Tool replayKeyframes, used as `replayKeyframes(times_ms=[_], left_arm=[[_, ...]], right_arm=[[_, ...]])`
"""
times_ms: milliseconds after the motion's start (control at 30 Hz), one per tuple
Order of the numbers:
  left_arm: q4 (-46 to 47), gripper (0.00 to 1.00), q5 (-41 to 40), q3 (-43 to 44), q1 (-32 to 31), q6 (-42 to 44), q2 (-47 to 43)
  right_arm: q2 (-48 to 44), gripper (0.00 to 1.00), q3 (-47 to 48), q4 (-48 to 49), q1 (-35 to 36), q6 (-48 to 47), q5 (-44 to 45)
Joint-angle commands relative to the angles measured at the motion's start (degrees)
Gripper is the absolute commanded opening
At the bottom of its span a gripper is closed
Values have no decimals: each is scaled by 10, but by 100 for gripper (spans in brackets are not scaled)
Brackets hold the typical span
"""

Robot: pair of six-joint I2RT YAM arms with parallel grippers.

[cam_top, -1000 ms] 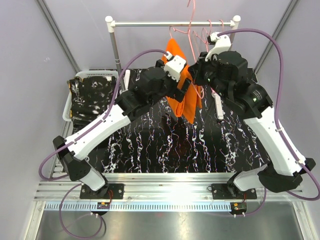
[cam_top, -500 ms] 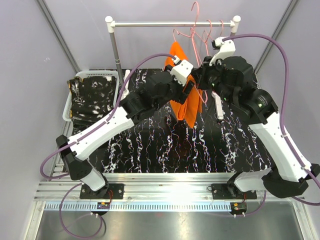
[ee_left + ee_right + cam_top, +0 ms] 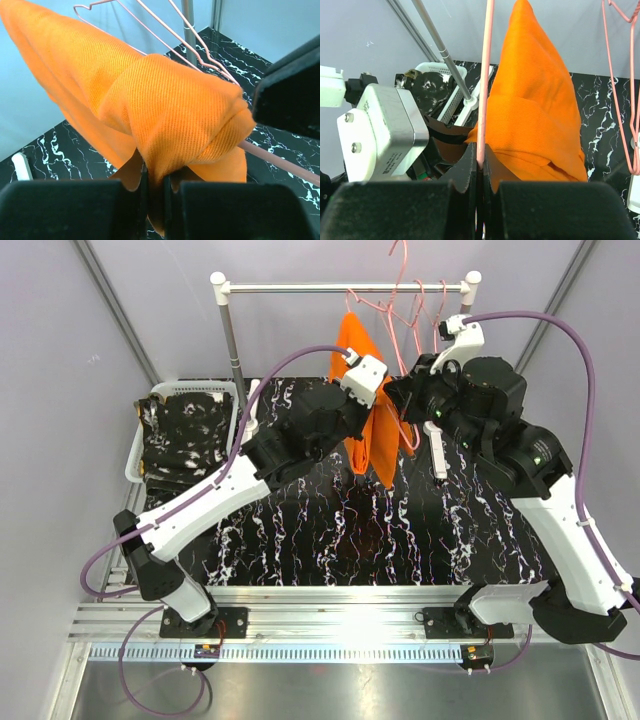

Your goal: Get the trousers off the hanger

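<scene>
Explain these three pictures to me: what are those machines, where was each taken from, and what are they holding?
They are two robot arms bolted to the near edge of a black marbled table. The wide picture looks down from above and behind them; the other two come from a small camera on each wrist. In the left wrist view, the left gripper is pinched shut on orange trousers draped over a pink hanger. In the right wrist view, the right gripper is clamped on that hanger's wire. A clothes rail stands at the back. At the left, a white basket holds a black garment with white speckles.
</scene>
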Motion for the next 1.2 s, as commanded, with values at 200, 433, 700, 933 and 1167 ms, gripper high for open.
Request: replayKeyframes(times_ms=[200,433,700,933,1167], left_arm=[[117,0,-92,-20,-1,-15,-78],[157,0,-121,-37,-1,-12,-131],[217,0,-174,-66,-1,25,-186],[253,0,-220,-68,1,85,-209],[255,0,-250,-56,49,115,-240]], right_arm=[[-34,0,-76,144,2,-20,58],[-20,0,-162,155,2,-27,98],[-17,0,-263,159,-4,-4,85],[-26,0,-334,163,-6,8,69],[-40,0,-370,169,-8,17,44]])
